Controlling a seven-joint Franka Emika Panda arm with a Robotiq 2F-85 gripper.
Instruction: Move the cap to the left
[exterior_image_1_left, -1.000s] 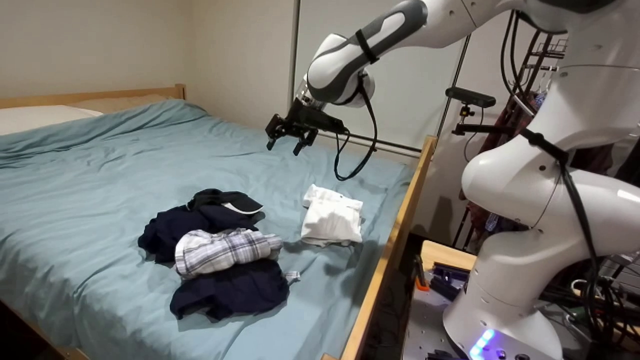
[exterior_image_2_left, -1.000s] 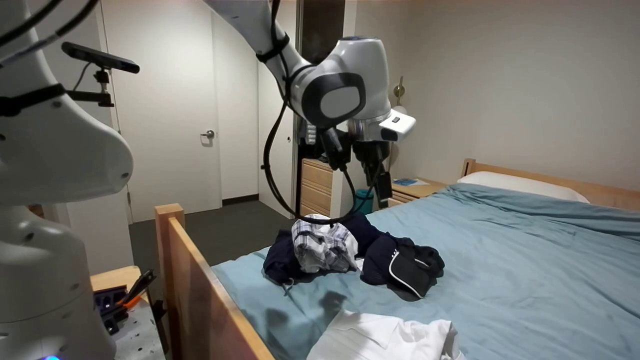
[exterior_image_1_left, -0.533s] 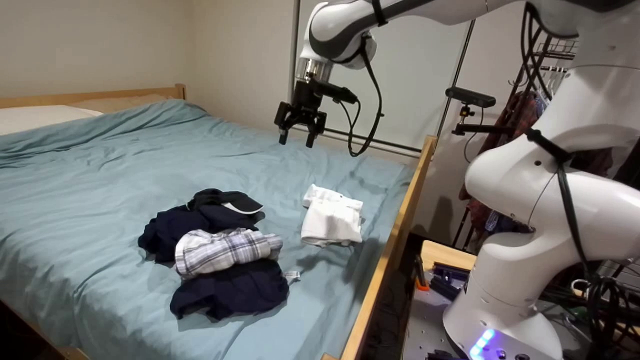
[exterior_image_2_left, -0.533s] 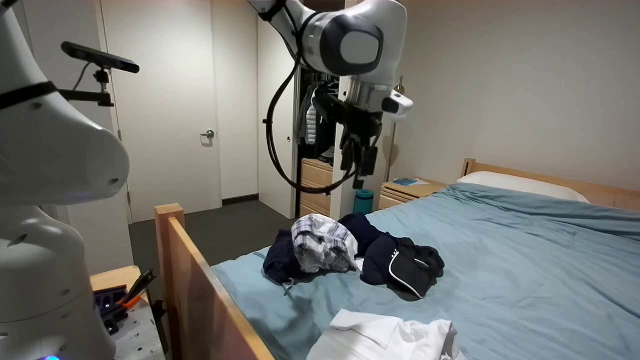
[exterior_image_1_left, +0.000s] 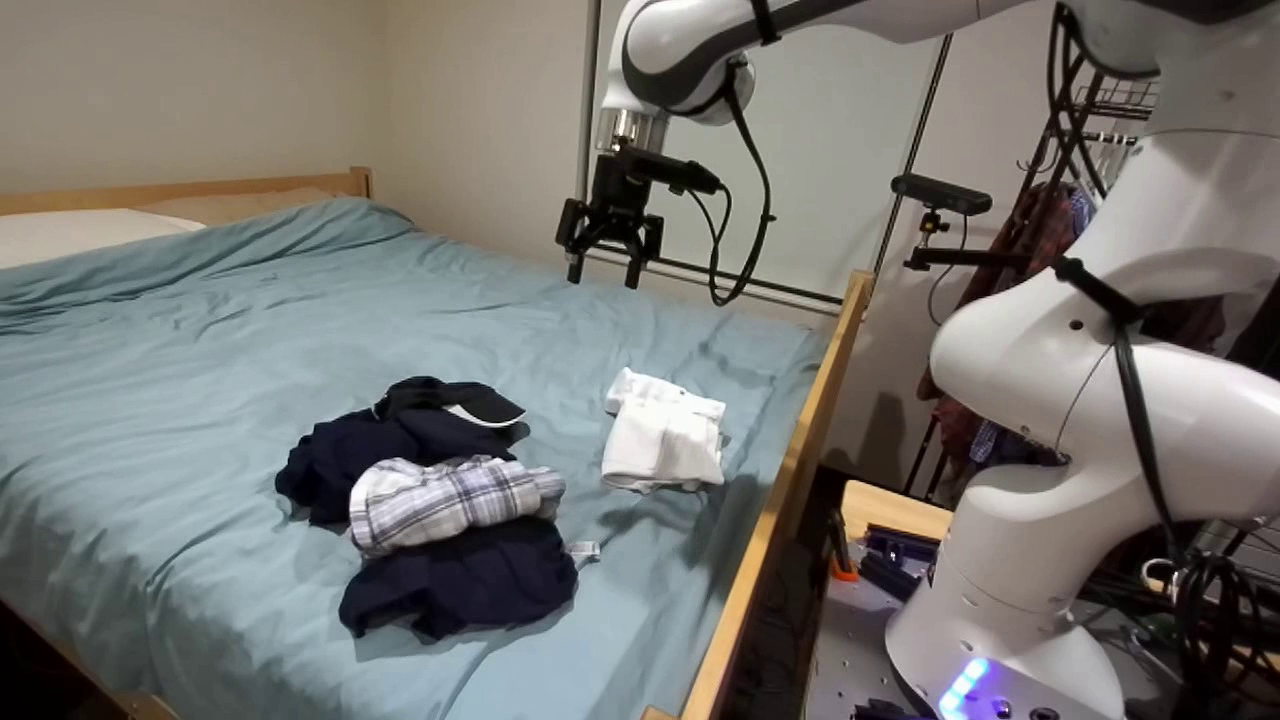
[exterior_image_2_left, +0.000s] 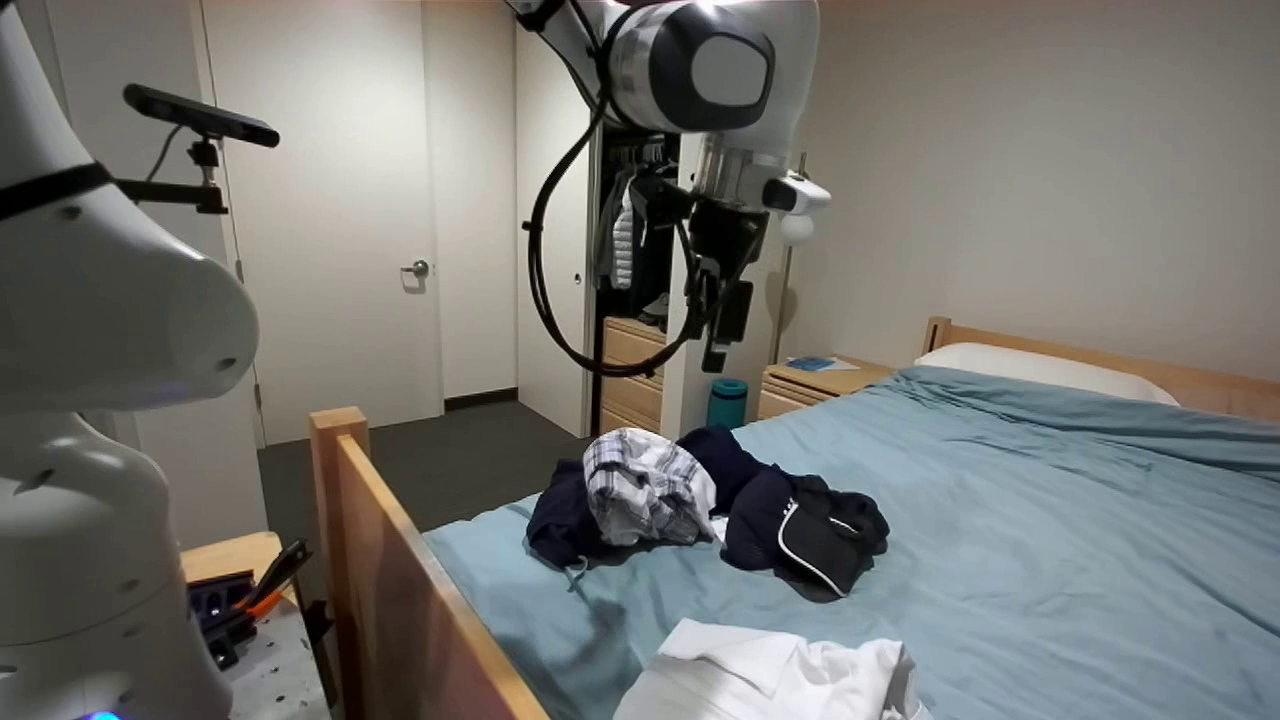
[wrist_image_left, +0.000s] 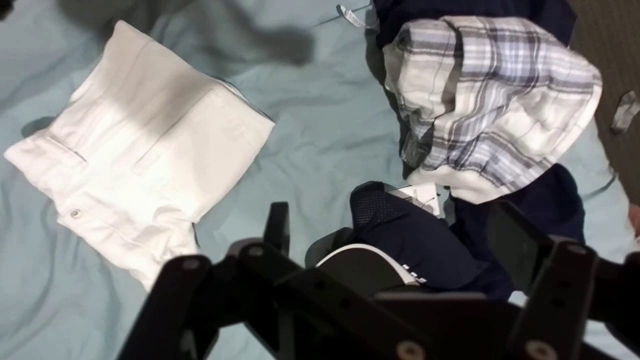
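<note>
Lying rumpled: blue bedspread (exterior_image_2_left: 1050, 560) (wall (exterior_image_2_left: 1000, 200) behind)

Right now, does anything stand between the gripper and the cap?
Nothing visible: the open gripper hangs above the bed with free air down to the cap; the white cloth lies off to one side.

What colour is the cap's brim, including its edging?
Black, edged in white; the brim shows best in an exterior view.

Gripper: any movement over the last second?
Yes. In an exterior view, the gripper has shifted toward the picture's right, nearer the wooden footboard, and sits slightly higher in the picture.
</note>
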